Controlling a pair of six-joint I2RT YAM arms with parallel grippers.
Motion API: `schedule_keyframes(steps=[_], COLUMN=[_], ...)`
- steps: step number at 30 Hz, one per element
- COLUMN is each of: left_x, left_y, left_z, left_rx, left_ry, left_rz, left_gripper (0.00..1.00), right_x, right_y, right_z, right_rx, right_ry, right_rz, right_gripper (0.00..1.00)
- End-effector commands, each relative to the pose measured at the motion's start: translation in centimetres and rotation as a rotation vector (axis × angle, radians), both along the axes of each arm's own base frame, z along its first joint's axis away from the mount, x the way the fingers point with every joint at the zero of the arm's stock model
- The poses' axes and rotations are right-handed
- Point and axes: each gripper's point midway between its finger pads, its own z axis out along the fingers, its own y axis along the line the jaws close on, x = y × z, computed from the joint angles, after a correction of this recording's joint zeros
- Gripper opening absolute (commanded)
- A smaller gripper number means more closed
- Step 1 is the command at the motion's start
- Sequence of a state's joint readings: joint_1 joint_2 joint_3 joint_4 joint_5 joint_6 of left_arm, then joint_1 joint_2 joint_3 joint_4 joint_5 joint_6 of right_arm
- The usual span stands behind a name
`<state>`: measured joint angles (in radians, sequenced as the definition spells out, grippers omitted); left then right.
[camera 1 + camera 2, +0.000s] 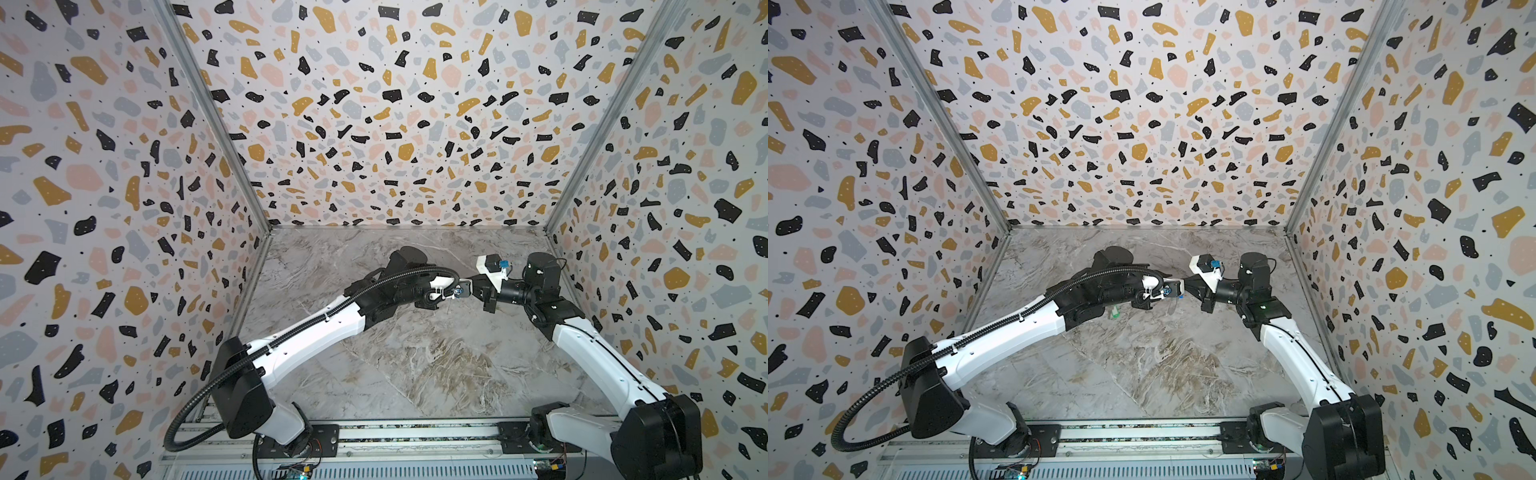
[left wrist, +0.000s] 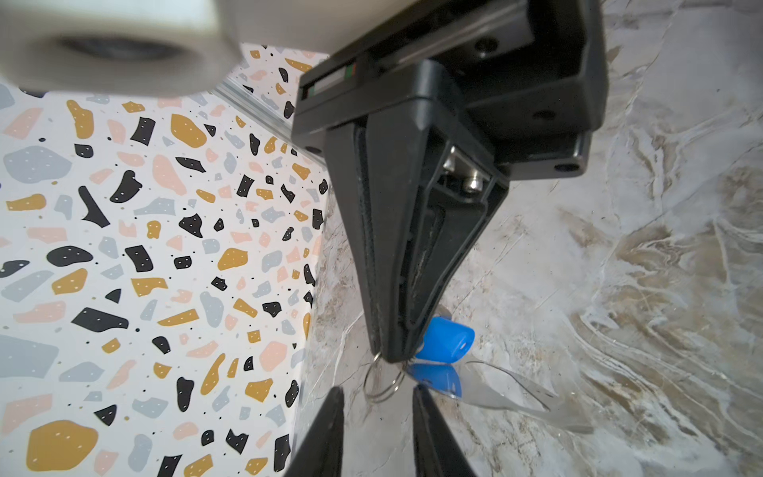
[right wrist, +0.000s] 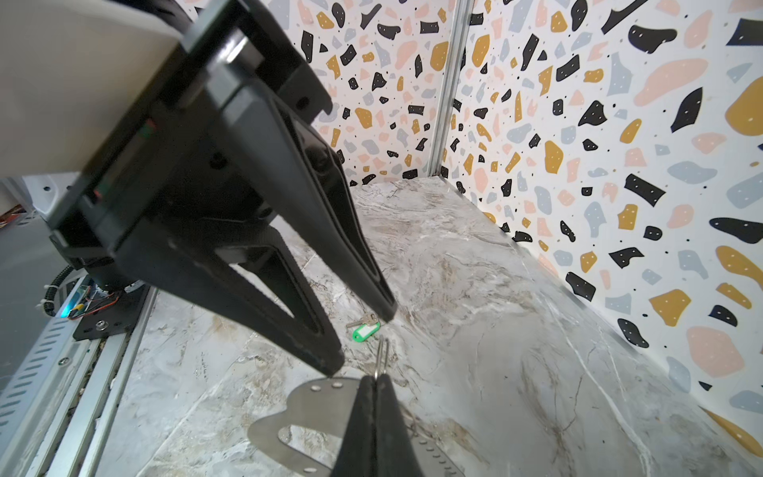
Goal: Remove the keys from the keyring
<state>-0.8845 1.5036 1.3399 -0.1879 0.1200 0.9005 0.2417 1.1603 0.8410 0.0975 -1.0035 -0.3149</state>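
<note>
My right gripper [image 3: 373,378] is shut on the thin wire ring [image 3: 382,355] of the keyring, whose flat grey tab [image 3: 289,409] hangs under its fingers. In the left wrist view the same gripper [image 2: 396,355] points down with the blue-tagged key [image 2: 446,338] at its tips and the tab [image 2: 516,396] behind. My left gripper [image 2: 377,390] is open, its fingers on either side of the wire ring [image 2: 382,380] without touching it. The green-tagged key [image 3: 366,331] lies loose on the marble table [image 3: 495,330], also seen in a top view [image 1: 1115,311]. Both grippers meet above the table's middle [image 1: 467,286].
Patterned walls [image 1: 374,124] close in the table on three sides. An aluminium rail [image 1: 374,444] with both arm bases runs along the front edge. The left arm's black cable hose [image 1: 187,415] loops out at the front left.
</note>
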Motion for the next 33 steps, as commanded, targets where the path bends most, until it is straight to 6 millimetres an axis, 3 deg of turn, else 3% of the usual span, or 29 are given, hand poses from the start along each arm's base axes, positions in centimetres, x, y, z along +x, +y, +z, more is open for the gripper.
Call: schedule_keyframes(steps=[1,17,33], left_x=[0.7,0.3,0.9], left_y=[0.6,-0.7,-0.8], left_z=[2.3,2.1,0.3], left_rx=[0.007,0.029,0.11], left_ry=[-0.096,-0.141,-0.126], left_rz=[0.049,0.028,0.042], left_gripper=[0.28,0.21,0.19], right_x=[-0.1,-0.3,-0.8], right_y=[0.2,0.6,0.8], right_z=[1.9,1.3,1.5], right_rx=[0.003,-0.01,-0.025], right_ry=[-0.046,-0.011,-0.06], right_rz=[0.012,0.038,0.061], right_gripper=[0.0,0.0,0.0])
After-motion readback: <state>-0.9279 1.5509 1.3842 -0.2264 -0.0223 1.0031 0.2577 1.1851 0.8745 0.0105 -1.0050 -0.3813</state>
